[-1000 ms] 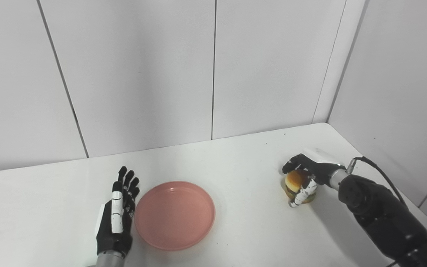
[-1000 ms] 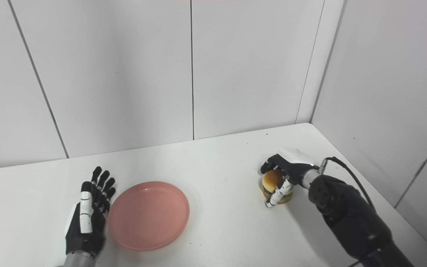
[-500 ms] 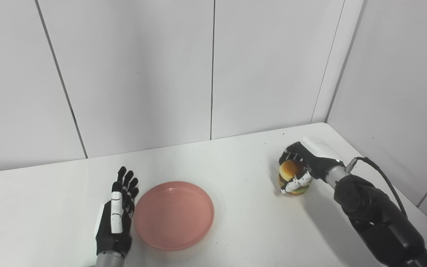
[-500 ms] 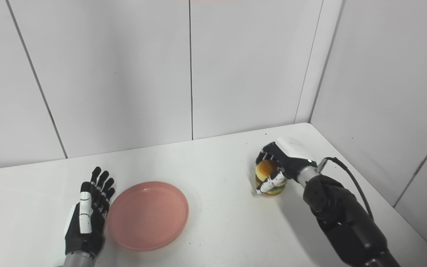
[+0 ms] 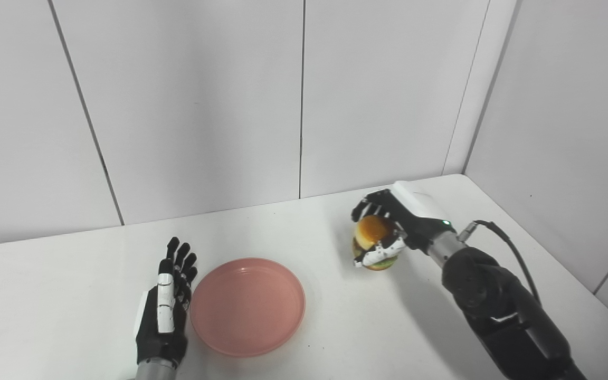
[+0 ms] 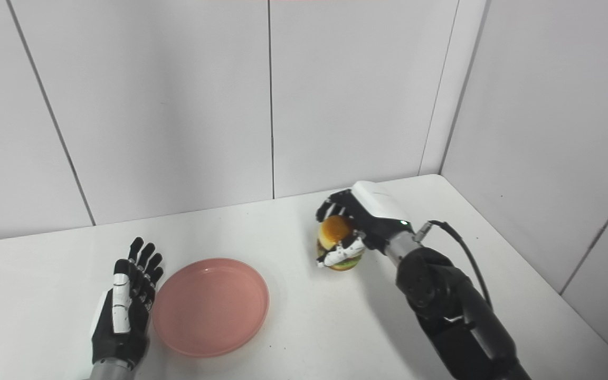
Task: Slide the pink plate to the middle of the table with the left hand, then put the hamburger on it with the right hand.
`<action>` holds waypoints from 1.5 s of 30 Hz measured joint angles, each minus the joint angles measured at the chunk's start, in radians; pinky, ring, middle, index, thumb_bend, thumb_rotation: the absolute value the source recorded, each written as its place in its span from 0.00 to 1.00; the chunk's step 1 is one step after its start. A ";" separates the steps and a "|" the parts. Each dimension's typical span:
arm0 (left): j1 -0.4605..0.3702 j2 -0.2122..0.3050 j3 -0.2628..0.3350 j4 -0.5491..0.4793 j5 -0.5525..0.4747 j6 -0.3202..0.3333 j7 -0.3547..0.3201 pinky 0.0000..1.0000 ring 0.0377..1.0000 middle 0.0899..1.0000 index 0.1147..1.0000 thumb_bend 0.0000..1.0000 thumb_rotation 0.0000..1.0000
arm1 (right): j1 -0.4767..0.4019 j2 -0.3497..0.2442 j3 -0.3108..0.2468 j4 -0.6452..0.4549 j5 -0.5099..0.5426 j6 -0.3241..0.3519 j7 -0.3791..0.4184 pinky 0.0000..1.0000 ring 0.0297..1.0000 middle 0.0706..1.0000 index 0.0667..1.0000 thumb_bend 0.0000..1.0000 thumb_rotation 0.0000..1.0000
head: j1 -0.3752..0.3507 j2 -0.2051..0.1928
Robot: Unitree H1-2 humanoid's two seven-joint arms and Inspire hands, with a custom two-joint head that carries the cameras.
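The pink plate [image 5: 247,305] lies flat near the middle of the white table [image 5: 335,327]. My left hand [image 5: 165,306] rests open on the table, fingers straight, its edge right against the plate's left rim. The hamburger [image 5: 373,240], golden bun over green and brown layers, hangs above the table to the right of the plate. My right hand [image 5: 396,224] is shut on the hamburger, fingers over the top and thumb across its side. A gap of bare table separates the hamburger from the plate [image 6: 210,306].
White wall panels [image 5: 304,95] close the table at the back and on the right. A black cable [image 5: 510,248] loops off my right forearm. The table's right edge runs diagonally near the right arm.
My right hand has lifted the hamburger off the table and carried it left and a little farther back, toward the plate. The left hand and plate have stayed put.
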 measured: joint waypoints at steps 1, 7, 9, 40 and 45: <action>0.001 -0.001 0.000 -0.001 0.000 0.000 0.001 1.00 0.98 0.99 0.99 0.69 1.00 | -0.011 0.010 0.015 -0.009 0.000 0.000 0.012 0.31 0.38 0.44 0.49 0.52 0.00 | 0.000 0.000; 0.005 -0.026 0.006 -0.005 0.000 0.000 0.019 1.00 0.97 0.98 0.98 0.69 0.97 | -0.060 0.080 0.083 -0.027 0.019 -0.001 0.074 0.31 0.38 0.44 0.50 0.52 0.00 | 0.068 0.000; 0.011 -0.036 0.005 -0.011 0.003 0.001 0.025 1.00 0.97 0.98 0.98 0.69 0.97 | -0.069 0.099 0.106 -0.020 0.018 -0.008 0.081 0.31 0.38 0.44 0.49 0.52 0.00 | 0.083 0.000; -0.016 -0.083 -0.057 0.063 0.141 -0.093 0.163 0.95 0.98 0.98 0.97 0.61 1.00 | -0.167 0.200 0.218 0.307 0.044 -0.171 0.117 0.34 0.39 0.46 0.48 0.52 0.00 | 0.319 0.006; -0.017 -0.083 -0.058 0.063 0.141 -0.093 0.166 0.95 0.98 0.98 0.98 0.62 1.00 | -0.168 0.205 0.225 0.366 0.038 -0.230 0.087 0.37 0.39 0.47 0.49 0.52 0.00 | 0.321 0.006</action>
